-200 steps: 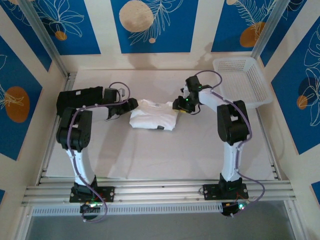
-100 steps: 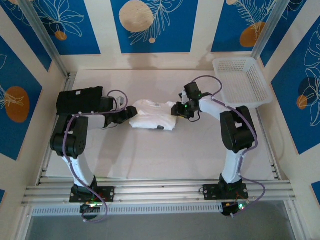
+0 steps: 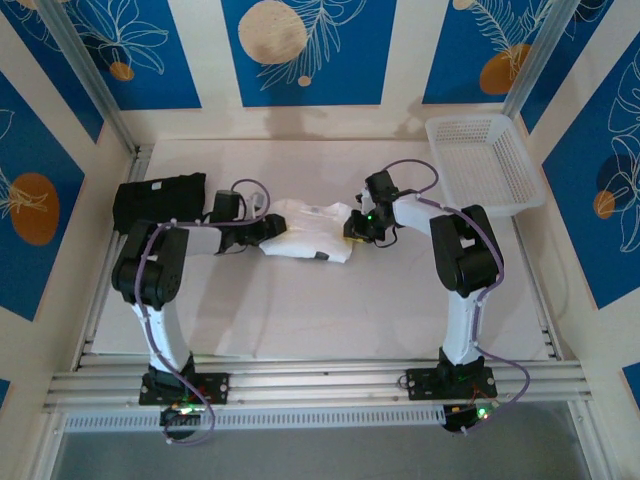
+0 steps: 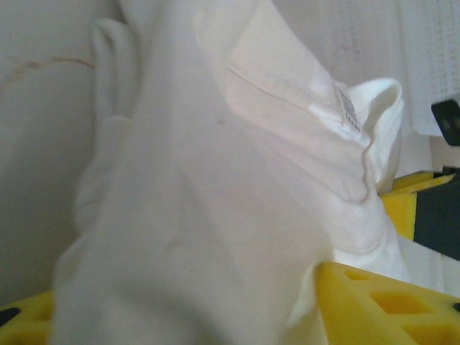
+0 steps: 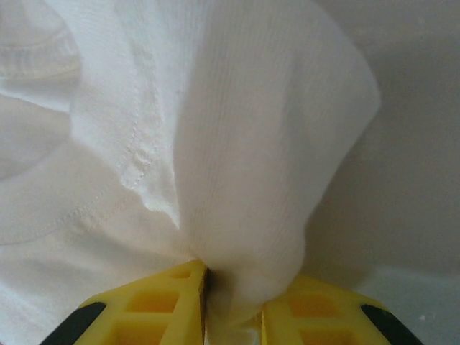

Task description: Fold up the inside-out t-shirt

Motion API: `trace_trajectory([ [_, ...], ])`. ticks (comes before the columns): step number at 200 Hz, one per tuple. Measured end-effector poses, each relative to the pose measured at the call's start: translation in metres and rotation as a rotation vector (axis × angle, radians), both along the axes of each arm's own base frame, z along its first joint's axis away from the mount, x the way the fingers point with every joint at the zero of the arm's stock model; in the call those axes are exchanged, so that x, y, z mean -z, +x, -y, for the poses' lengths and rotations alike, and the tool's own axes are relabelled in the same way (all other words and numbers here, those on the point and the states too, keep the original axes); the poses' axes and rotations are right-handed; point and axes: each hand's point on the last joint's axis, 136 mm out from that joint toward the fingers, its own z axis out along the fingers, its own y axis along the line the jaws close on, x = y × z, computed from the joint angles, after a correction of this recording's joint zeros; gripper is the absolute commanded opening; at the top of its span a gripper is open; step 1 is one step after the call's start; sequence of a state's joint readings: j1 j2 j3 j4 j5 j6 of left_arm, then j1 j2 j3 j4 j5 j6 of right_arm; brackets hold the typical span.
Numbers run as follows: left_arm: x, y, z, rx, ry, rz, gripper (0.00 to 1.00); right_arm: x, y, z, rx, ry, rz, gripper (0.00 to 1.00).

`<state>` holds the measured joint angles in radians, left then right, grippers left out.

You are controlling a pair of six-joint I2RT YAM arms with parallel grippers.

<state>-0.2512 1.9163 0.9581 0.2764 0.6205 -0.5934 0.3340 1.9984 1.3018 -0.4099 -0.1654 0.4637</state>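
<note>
The inside-out t-shirt (image 3: 305,232) lies as a rumpled white heap on the bench (image 3: 300,310), about midway across and toward the far side. On my left wrist camera its raised seams and a small label (image 4: 347,111) face up.

The right pincer (image 3: 356,222) sits at the shirt's right edge. Its wrist camera shows the two yellow fingers (image 5: 151,302) drawn close together, clenched on a bunched fold of the white cloth that rises from between them.

The left pincer (image 3: 270,228) is at the shirt's left edge. There the cloth spills down between yellow fingers (image 4: 374,302) that stand fairly wide apart (I cannot tell whether they actually bite into the fabric or just have it draped through).

Further out, a black garment (image 3: 160,198) lies at the bench's left side, behind the left arm and apart from the shirt. A white mesh basket (image 3: 485,160) rests at the far right corner.
</note>
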Motion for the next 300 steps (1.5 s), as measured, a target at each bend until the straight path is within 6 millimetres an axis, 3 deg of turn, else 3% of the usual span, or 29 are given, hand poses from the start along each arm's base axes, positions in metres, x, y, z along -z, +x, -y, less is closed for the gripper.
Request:
trace_trajectory([
  [54,0.008,0.000,0.013,0.030,-0.033,-0.022,0.23,0.000,0.001,0.001,0.003,0.000,0.002,0.24],
  [78,0.005,0.001,0.015,0.034,-0.051,-0.016,0.00,0.000,0.001,0.002,0.004,0.000,0.002,0.27],
  [103,-0.001,0.003,0.014,0.040,-0.061,0.009,0.00,-0.002,0.004,0.006,0.010,0.001,0.011,0.38],
  [123,-0.012,0.004,0.009,0.033,-0.065,0.036,0.00,-0.017,0.002,0.012,0.015,0.012,0.049,0.48],
  [164,-0.041,0.002,0.005,0.046,-0.055,0.117,0.00,-0.090,-0.013,0.018,-0.003,0.065,0.259,0.65],
  [186,-0.050,-0.004,-0.001,0.050,-0.010,0.134,0.00,-0.131,-0.025,0.014,-0.023,0.096,0.401,0.66],
  [203,-0.058,-0.008,-0.007,0.044,0.037,0.149,0.00,-0.148,-0.038,0.008,-0.045,0.114,0.475,0.67],
  [223,-0.072,-0.013,-0.017,0.031,0.107,0.183,0.00,-0.151,-0.055,-0.003,-0.085,0.109,0.522,0.67],
  [253,-0.102,-0.013,-0.035,0.001,0.224,0.261,0.00,-0.133,-0.074,-0.014,-0.143,0.055,0.551,0.68],
  [300,-0.161,0.005,-0.065,-0.052,0.428,0.381,0.00,-0.128,-0.077,-0.016,-0.162,0.002,0.603,0.68],
])
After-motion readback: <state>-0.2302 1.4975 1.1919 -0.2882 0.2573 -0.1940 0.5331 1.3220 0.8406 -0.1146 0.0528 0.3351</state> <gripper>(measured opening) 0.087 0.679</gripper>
